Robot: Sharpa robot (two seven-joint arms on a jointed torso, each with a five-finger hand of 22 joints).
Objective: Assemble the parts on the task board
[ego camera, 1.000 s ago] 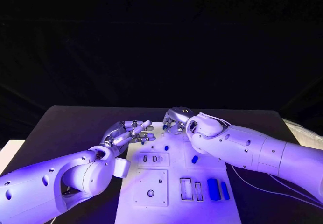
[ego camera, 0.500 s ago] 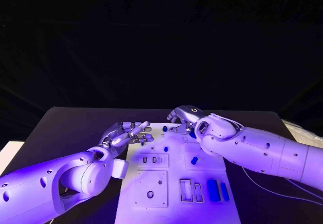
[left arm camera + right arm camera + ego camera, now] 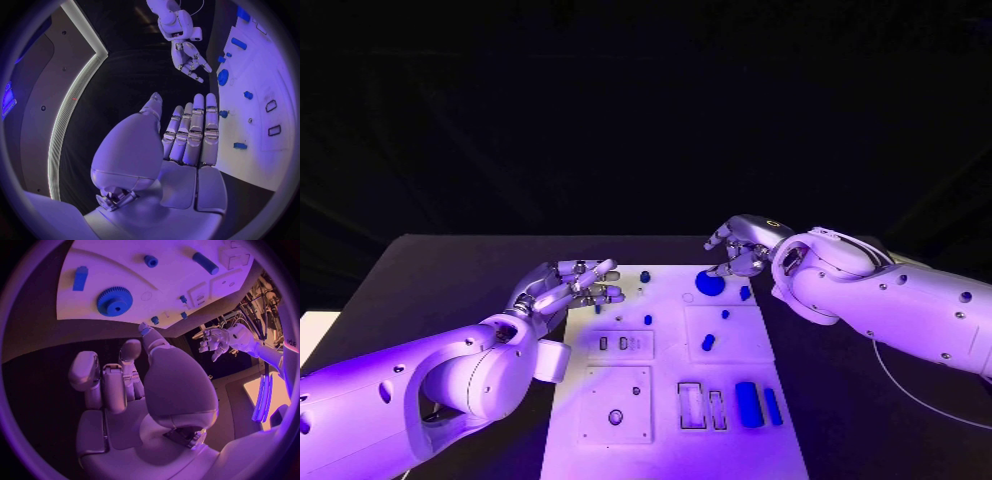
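the right hand (image 3: pixel 741 250) is hovering just past the far right corner of the task board (image 3: pixel 668 420), fingers loosely curled and grasping nothing. the blue gear (image 3: pixel 711 284) is lying flat on the board's far end, just beside and slightly nearer the robot than that hand, so the right hand is plainly the closer one. the left hand (image 3: pixel 574 287) is hanging over the board's far left edge, fingers stretched out together and released, with the gear well across the board from it. a round flat part has no long axis, so i judge a reach back and down from the right is what the next move is calling for.
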